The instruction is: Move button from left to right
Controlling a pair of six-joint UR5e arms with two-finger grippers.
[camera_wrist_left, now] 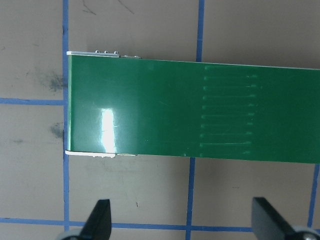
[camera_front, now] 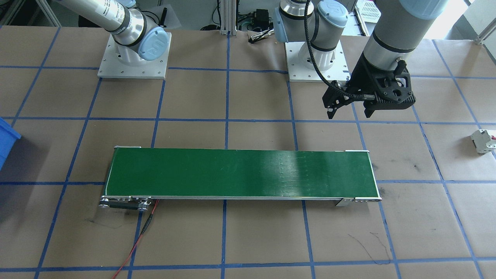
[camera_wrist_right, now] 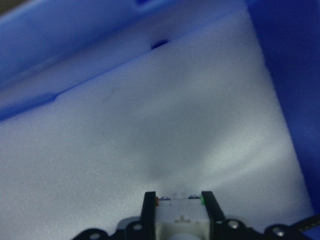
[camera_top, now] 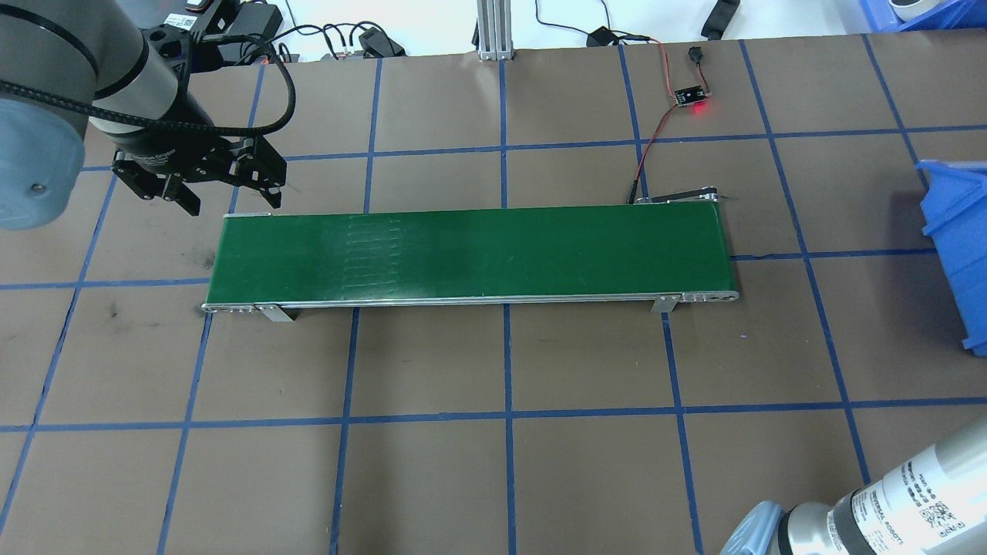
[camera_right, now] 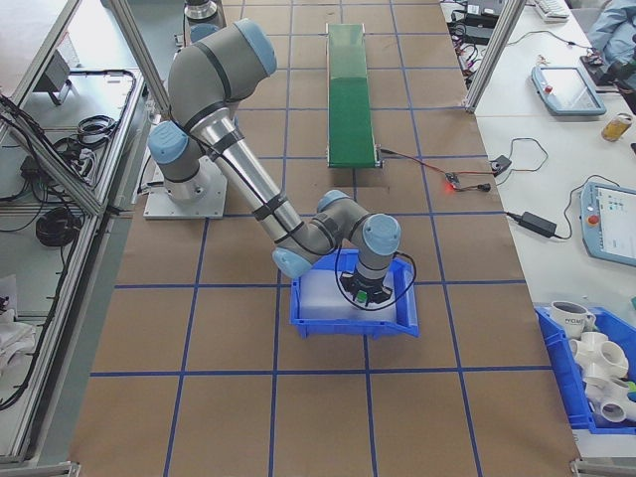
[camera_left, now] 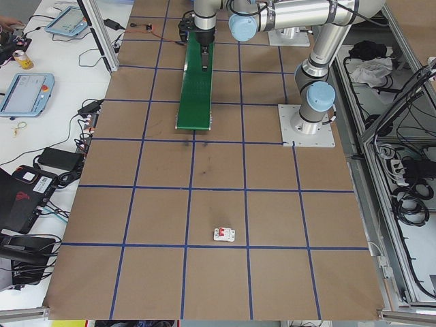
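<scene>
While the left gripper [camera_wrist_left: 182, 222] is hanging wide open and empty over the table just beside the end of the green conveyor belt [camera_top: 470, 254], the right gripper [camera_wrist_right: 181, 212] is reaching down inside the blue bin [camera_right: 402, 313] near the table's right end. Its fingers [camera_wrist_right: 148, 210] are pressing against a pale part, apparently the button [camera_wrist_right: 179, 216], just above the bin's white foam floor [camera_wrist_right: 150, 130]. A white breaker block [camera_left: 224, 235] is lying near the table's left end.
</scene>
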